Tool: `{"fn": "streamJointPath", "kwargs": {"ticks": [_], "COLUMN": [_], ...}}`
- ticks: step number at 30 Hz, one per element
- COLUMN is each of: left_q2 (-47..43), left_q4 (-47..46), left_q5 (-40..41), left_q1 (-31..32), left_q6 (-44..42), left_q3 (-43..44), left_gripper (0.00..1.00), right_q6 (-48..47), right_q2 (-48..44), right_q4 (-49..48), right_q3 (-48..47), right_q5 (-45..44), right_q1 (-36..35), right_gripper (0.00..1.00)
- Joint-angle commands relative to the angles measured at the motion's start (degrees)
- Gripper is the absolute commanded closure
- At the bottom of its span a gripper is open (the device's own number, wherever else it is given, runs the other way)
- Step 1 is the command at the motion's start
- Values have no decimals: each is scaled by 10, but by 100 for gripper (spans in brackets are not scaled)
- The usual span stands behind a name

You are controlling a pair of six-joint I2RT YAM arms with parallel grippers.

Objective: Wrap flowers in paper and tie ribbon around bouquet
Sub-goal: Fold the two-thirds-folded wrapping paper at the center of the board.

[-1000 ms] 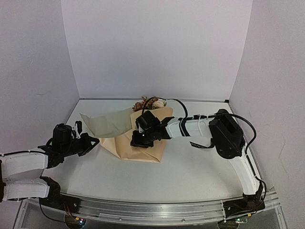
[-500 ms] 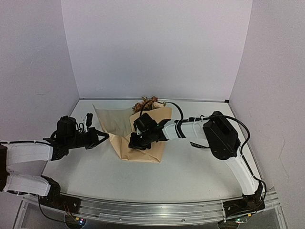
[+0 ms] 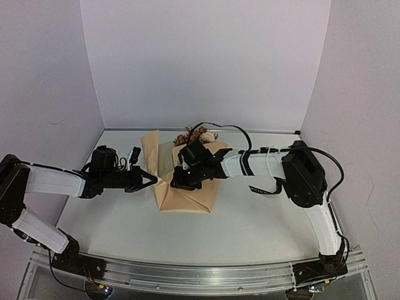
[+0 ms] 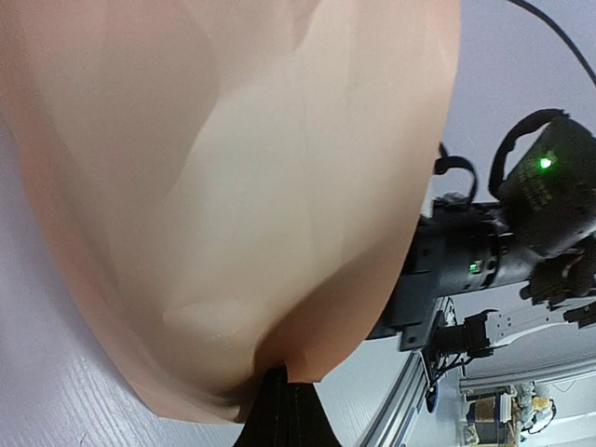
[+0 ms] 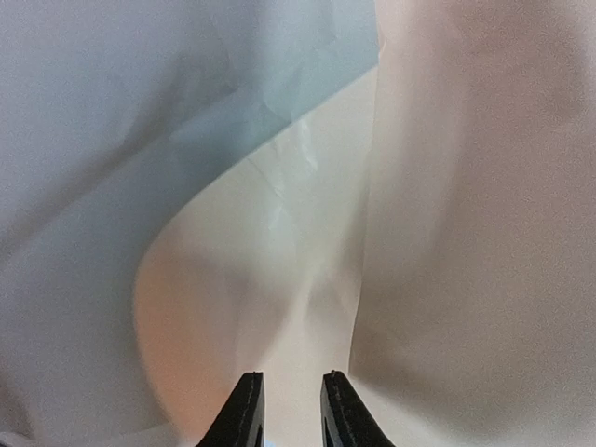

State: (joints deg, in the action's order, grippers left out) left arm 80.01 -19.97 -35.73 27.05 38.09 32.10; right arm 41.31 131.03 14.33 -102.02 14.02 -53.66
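Because the paper (image 3: 187,197) covers them, the flowers (image 3: 189,135) barely show.

The paper (image 3: 187,195) is plain tan-peach with no pattern, paler and creamier where light comes through it near my right pincer. That pincer is black, like my left pincer. The flowers (image 3: 191,135) seem rusty brown with one pale pinkish bloom, though they are small and blurred. My arms (image 3: 53,181) are white with black joints, the table (image 3: 250,219) white, and the walls (image 3: 206,62) pale lilac.
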Motion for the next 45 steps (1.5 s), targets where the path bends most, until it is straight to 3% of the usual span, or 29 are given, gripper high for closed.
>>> {"fn": "streamJointPath", "kwargs": {"ticks": [1, 8, 11, 17, 31, 45], "left_q2": [16, 45, 58, 88, 177, 291], "left_q4": [-7, -2, 10, 39, 118, 155], "left_q5": [-19, -34, -41, -54, -97, -74], "left_q1": [7, 23, 33, 45, 84, 117], "left_q6": [-23, -38, -52, -78, -133, -125], "left_q3": [33, 61, 77, 115, 216, 301], "left_gripper": [100, 100, 100, 100, 100, 100], "right_q6": [-9, -9, 5, 26, 60, 91], "right_q2": [-89, -222, -257, -244, -162, -159], "right_q4": [-5, -2, -2, -33, -82, -108], "right_q3": [27, 206, 284, 342, 315, 327], "right_q5": [-25, -106, -130, -127, -90, -86], "right_q1": [7, 26, 33, 35, 34, 34], "right_gripper": [75, 64, 65, 66, 78, 80]}}
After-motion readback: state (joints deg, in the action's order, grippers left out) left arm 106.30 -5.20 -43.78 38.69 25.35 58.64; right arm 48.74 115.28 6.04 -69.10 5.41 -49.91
